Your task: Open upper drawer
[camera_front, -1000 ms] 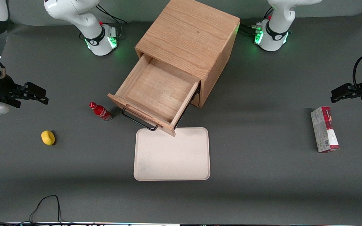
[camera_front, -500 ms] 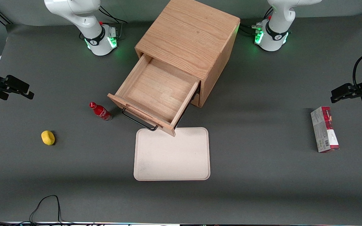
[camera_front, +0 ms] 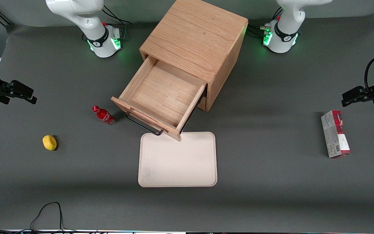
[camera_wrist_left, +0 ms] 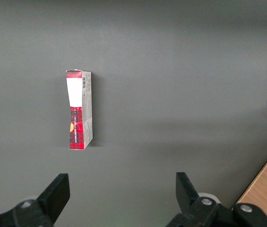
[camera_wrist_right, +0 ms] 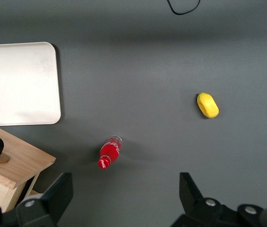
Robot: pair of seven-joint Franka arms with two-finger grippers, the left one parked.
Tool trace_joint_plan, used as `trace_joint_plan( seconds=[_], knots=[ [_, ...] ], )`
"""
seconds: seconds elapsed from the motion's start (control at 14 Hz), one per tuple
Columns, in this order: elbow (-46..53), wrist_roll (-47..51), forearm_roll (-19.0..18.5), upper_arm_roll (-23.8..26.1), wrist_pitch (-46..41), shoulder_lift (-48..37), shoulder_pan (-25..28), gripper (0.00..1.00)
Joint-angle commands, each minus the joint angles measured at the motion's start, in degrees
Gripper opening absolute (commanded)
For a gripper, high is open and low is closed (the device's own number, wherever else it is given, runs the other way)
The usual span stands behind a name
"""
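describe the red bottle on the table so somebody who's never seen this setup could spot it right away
Start at the oak cabinet mid-table, whose upper drawer is pulled out. The red bottle lies on the mat beside the drawer's front corner, toward the working arm's end, where the gripper hovers open. It is the only red, capped item there; the yellow lump is rounder.

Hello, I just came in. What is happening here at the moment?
The upper drawer of the oak cabinet is pulled well out and looks empty. The gripper is open, holds nothing, and hangs above the table toward the working arm's end, well apart from the drawer's handle. A red bottle lies beside the drawer front, a yellow object lies farther toward that end, and a tray lies in front of the drawer.
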Motion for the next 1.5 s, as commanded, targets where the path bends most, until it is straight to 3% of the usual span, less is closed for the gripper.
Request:
trace_joint_plan(
  seconds=[0.0,1.43],
  knots=[
    [0.4,1.5,-1.1,0.9,1.6,0.9,-0.4,1.00],
    [2.0,1.5,-2.2,0.3,0.8,2.9,0.1,1.00]
  ],
)
